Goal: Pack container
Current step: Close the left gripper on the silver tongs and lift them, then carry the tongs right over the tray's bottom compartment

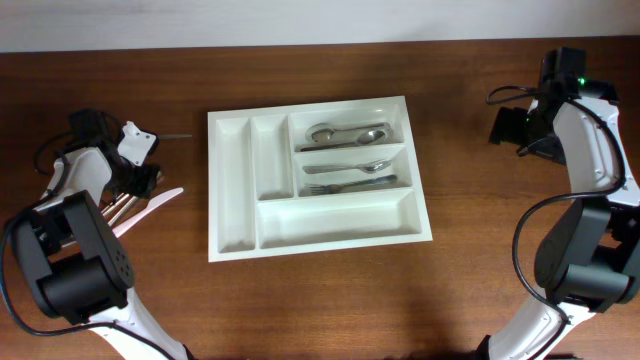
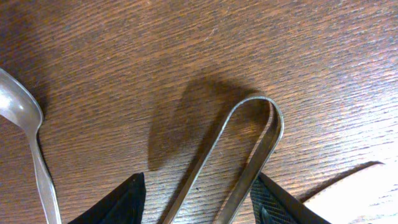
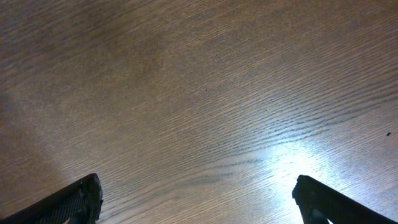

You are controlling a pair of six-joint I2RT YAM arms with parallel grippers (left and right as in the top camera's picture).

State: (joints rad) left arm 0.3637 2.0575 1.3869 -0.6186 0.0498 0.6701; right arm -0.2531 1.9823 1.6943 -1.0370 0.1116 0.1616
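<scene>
The white container (image 1: pixel 215 180) lies mid-table, with two spoons (image 1: pixel 348 133) in its top right slot and a fork with a spoon (image 1: pixel 350 175) in the slot below. At the far left, my left gripper (image 1: pixel 130 185) is down over loose cutlery. In the left wrist view its jaws (image 2: pixel 199 179) straddle a pair of metal tongs (image 2: pixel 254 98) lying on the wood. The right fingertip (image 2: pixel 267 196) touches one tong arm, while the left fingertip stands apart from the other. My right gripper (image 3: pixel 198 186) hangs wide open over bare wood at the far right (image 1: pixel 505 125).
A loose spoon (image 2: pixel 18 106) lies left of the tongs. A pale flat utensil (image 1: pixel 150 205) sticks out toward the container from the cutlery pile. The container's two upright slots and long bottom slot (image 1: pixel 340 215) hold nothing.
</scene>
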